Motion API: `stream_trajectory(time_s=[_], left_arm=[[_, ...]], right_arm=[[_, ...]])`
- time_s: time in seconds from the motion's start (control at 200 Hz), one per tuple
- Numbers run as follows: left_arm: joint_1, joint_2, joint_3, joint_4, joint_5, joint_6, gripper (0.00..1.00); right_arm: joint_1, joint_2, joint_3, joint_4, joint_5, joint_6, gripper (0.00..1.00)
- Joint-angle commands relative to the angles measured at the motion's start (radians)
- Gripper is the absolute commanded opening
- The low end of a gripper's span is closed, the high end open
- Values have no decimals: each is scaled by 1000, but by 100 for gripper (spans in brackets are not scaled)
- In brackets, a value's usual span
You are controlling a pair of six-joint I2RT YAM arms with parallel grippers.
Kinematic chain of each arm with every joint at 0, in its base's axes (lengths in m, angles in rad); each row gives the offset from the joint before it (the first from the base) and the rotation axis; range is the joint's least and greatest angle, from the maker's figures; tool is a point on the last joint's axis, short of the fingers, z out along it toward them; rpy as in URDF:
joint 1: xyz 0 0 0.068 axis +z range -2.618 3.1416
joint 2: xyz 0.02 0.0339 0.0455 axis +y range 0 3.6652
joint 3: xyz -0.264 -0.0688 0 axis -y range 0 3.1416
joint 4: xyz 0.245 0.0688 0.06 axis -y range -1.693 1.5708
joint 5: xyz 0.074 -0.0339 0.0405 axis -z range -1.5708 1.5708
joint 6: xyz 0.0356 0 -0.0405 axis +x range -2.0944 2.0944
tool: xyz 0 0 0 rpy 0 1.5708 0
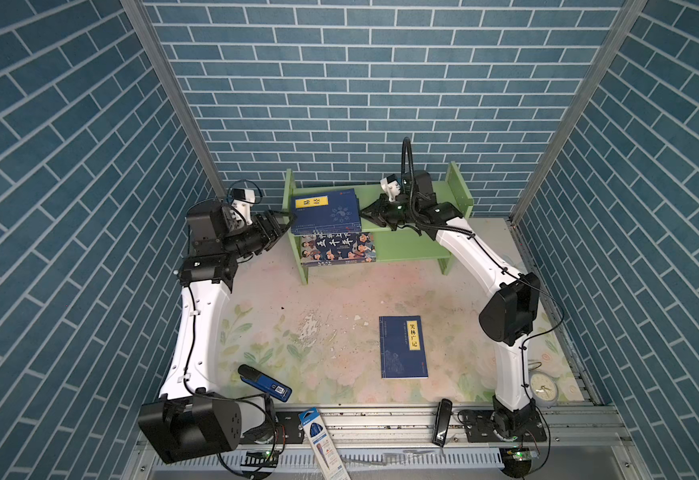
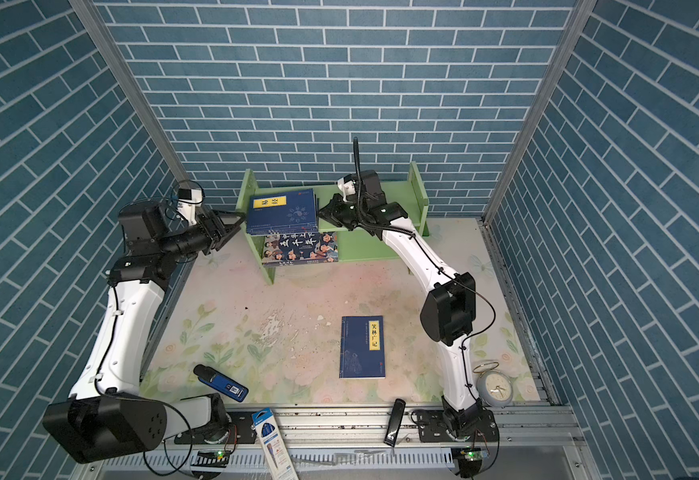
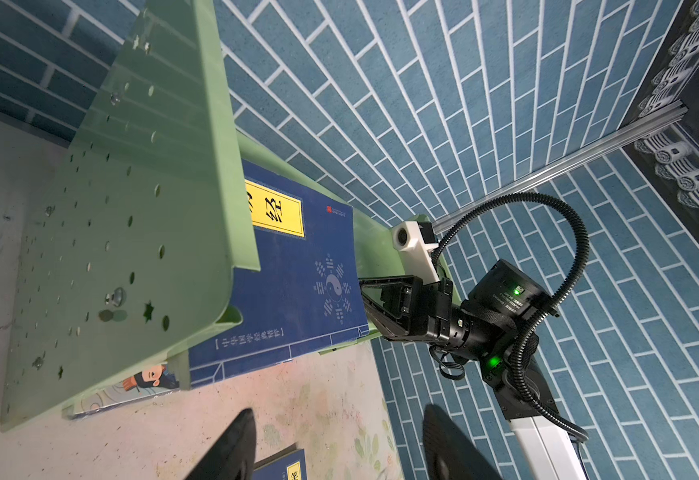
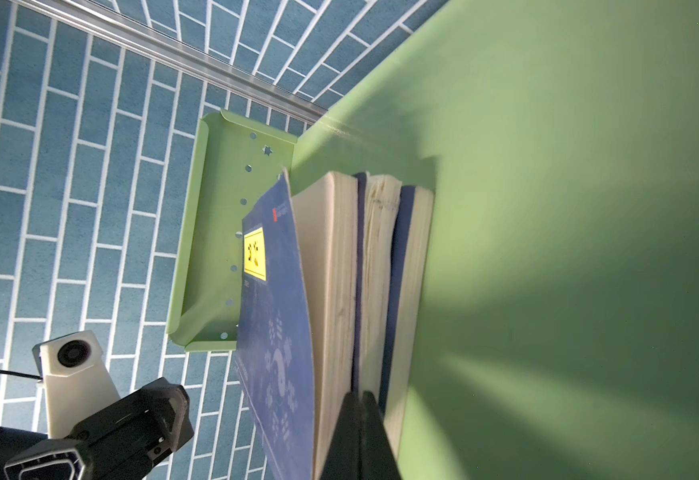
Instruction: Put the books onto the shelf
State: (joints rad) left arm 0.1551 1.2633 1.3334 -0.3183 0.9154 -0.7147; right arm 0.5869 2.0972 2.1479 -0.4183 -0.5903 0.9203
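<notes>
navy books lie piled on the green shelf, upper tier, left end; cartoon book on lower tier; one navy book flat in front, apart.

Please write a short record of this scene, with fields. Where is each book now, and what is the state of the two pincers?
shelf: green, two levels, at the back of the table
upper level: stack of blue books, three seen, lying flat at the left end
lower level: cartoon book, lying flat under the stack
on the table: single blue book, not yet on the shelf
left pincer: open, empty, beside the shelf's left side panel
right pincer: shut, tips at the stack's right edge
</notes>
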Motion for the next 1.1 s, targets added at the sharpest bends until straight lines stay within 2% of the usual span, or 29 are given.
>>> stream_trajectory(time_s=[0.0,0.095,0.25,0.405,0.56,0.645,0.74,0.82,0.9,1.01,1.095], left_arm=[[7,-2,-13,40,-11,-8,65],[7,-5,-17,47,-10,-12,65],[6,-10,-18,56,16,3,65],[3,-23,3,119,125,28,70],[-28,-81,-8,-41,205,128,78],[-87,-121,-32,-221,226,283,82],[-154,-156,-105,-368,201,378,84],[-219,-195,-200,-381,159,390,94],[-310,-242,-286,-345,81,393,99],[-465,-267,-391,-300,-58,428,100],[-538,-240,-431,-278,-167,432,100]], right_arm=[[10,7,12,-10,-24,20,0],[5,-18,11,-22,30,-5,5],[-4,-97,-14,-45,161,-70,8],[-4,-233,-69,-75,264,-169,19],[2,-503,-303,-124,352,-242,26],[16,-684,-505,-131,382,-240,32],[49,-868,-718,-154,418,-199,40],[76,-991,-894,-181,451,-140,42],[102,-1090,-1087,-131,471,-25,46],[114,-1106,-1253,-133,478,121,51],[122,-1063,-1324,-138,479,161,57]])
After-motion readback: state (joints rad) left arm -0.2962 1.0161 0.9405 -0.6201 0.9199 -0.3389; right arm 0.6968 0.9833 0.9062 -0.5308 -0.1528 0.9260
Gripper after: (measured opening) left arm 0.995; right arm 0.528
